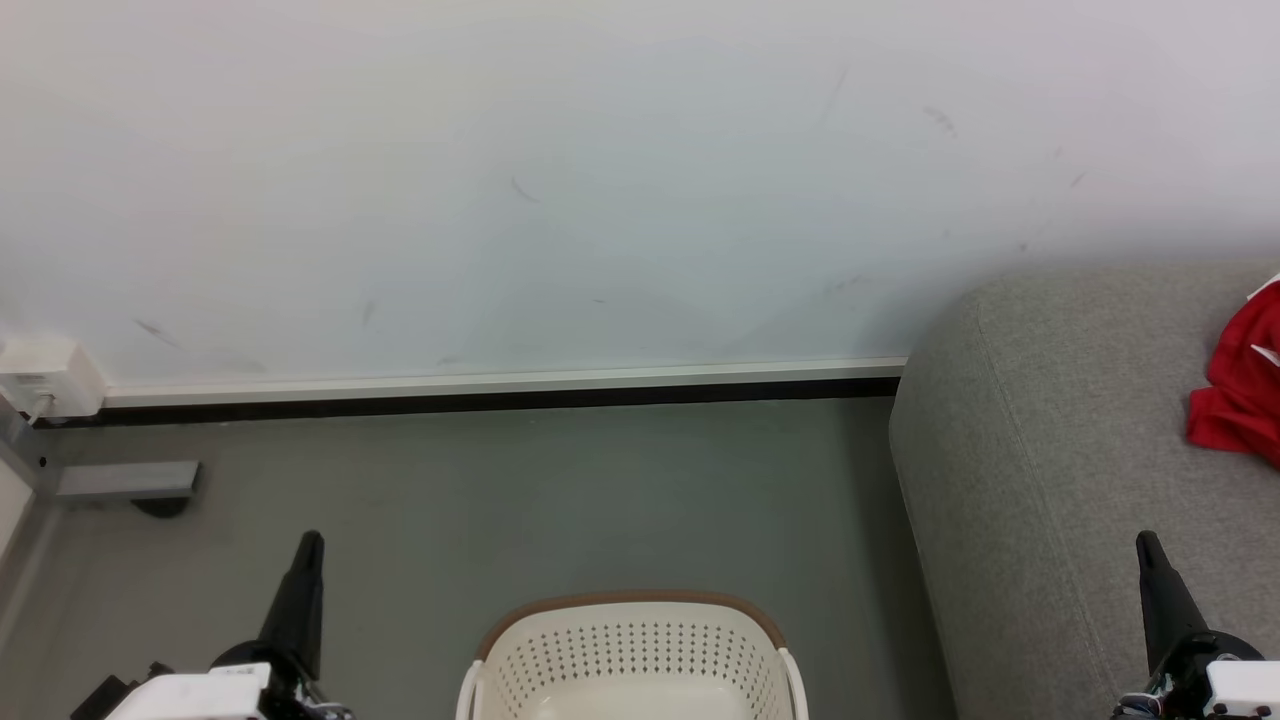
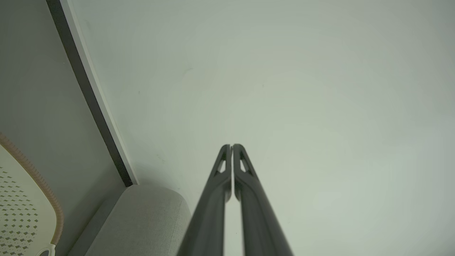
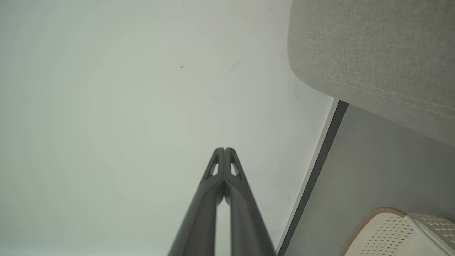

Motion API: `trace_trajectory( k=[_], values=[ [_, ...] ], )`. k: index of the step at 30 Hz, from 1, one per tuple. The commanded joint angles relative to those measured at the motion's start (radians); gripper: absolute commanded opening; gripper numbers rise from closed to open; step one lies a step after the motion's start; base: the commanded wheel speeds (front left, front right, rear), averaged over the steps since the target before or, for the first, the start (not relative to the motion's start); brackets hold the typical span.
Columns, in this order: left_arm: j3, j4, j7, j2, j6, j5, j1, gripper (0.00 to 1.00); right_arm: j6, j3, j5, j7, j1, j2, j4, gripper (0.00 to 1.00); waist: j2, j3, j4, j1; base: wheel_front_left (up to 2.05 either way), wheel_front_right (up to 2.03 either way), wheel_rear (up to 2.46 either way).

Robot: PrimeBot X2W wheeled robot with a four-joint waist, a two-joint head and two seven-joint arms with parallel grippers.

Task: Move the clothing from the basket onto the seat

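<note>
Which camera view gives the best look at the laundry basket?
The head view: the basket sits bottom centre, brown rim and perforated wall clear. Both wrist views catch a corner of it at the frame edge.

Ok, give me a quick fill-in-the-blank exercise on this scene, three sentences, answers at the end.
1. The clothing lying on the seat is coloured ____.
2. The rim band of the basket is coloured ____.
3. The left gripper and the right gripper are both ____.
Missing words: red; brown; shut.
</note>
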Motion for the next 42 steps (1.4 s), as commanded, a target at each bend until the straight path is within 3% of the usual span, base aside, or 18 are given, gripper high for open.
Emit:
trace_trajectory(
  k=[1,42],
  values=[
    [0.002,-0.004,0.003,0.002,-0.006,-0.014,-0.008,0.0,-0.002,-0.005,-0.003,0.003,-0.014,-0.001,0.002,0.0,0.0,0.0,0.0,0.0,0.0,0.0,0.0],
    [0.002,-0.004,0.003,0.002,-0.004,-0.015,-0.008,0.0,-0.002,-0.006,-0.004,0.004,-0.014,0.0,0.002,0.0,0.0,0.0,0.0,0.0,0.0,0.0,0.0]
  ],
)
